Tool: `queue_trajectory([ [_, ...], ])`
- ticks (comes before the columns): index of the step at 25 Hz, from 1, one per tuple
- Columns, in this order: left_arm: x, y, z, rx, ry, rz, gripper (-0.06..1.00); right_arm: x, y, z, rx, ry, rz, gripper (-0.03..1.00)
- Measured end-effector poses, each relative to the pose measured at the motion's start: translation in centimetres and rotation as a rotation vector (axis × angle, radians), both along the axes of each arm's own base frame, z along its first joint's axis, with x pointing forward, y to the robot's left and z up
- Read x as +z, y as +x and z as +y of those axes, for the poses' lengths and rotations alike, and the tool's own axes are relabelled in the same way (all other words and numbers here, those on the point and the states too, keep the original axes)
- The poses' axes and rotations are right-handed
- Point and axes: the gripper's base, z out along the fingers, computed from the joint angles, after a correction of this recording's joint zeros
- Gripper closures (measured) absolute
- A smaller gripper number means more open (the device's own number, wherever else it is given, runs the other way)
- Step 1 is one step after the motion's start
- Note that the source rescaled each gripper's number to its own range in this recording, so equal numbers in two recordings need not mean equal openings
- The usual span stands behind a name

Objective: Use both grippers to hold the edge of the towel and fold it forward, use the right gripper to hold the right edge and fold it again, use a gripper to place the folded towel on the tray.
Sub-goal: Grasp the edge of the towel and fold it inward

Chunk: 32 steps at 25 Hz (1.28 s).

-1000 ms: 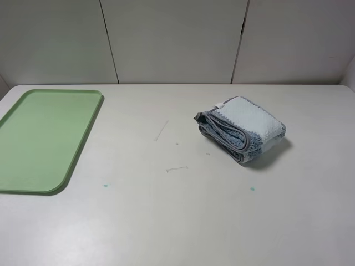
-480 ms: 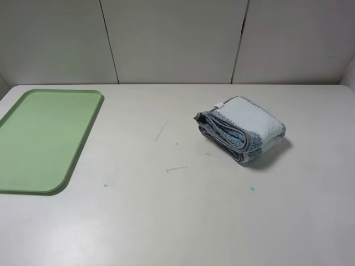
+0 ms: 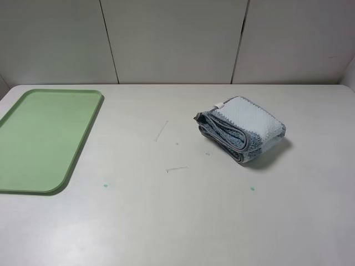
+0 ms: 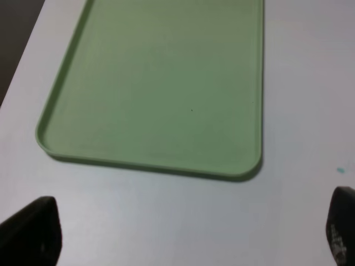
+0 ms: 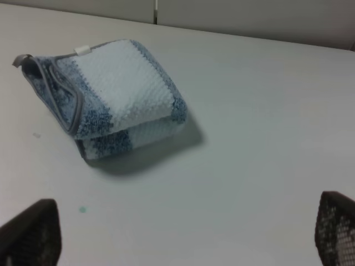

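Note:
The towel (image 3: 242, 128) lies bundled in a loose folded roll on the white table, right of centre, its grey hem (image 3: 224, 132) curling along the left side. The right wrist view shows the same towel (image 5: 108, 97) a short way ahead of my right gripper (image 5: 180, 238), whose fingertips (image 5: 30, 235) stand wide apart and empty. The pale-green tray (image 3: 41, 138) rests empty at the table's left side. My left gripper (image 4: 186, 233) hovers just short of the tray (image 4: 161, 83), open with nothing between its fingers. Neither arm appears in the exterior high view.
A white table (image 3: 177, 221) carries a few faint scratches and small green specks (image 3: 252, 189). Grey wall panels (image 3: 172, 39) rise behind its far edge. The table's left edge (image 4: 22, 55) runs close beside the tray.

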Motion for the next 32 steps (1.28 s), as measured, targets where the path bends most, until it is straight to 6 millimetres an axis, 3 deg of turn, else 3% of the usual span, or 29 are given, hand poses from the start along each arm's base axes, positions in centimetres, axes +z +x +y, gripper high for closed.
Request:
queue_trajectory([
  [4,0.7,1.1,-0.1,-0.004,-0.004,0.060,-0.04,0.0,0.0,0.0,0.000,0.000,0.000,-0.03],
  [8,2.1,3.5,-0.3,-0.054,0.021,0.170,-0.05,0.0,0.0,0.0,0.000,0.000,0.000,-0.03],
  [19,5.0,15.0,-2.9,-0.366,0.050,0.270,-0.05,0.0,0.0,0.0,0.000,0.000,0.001,-0.03],
  [26,3.9,22.8,-7.6,-0.546,0.082,0.340,-0.05,0.0,0.0,0.0,0.000,0.000,0.001,-0.03],
  [32,1.7,28.3,-13.4,-0.683,0.109,0.377,-0.06,0.0,0.0,0.0,0.000,0.000,0.001,-0.03],
])
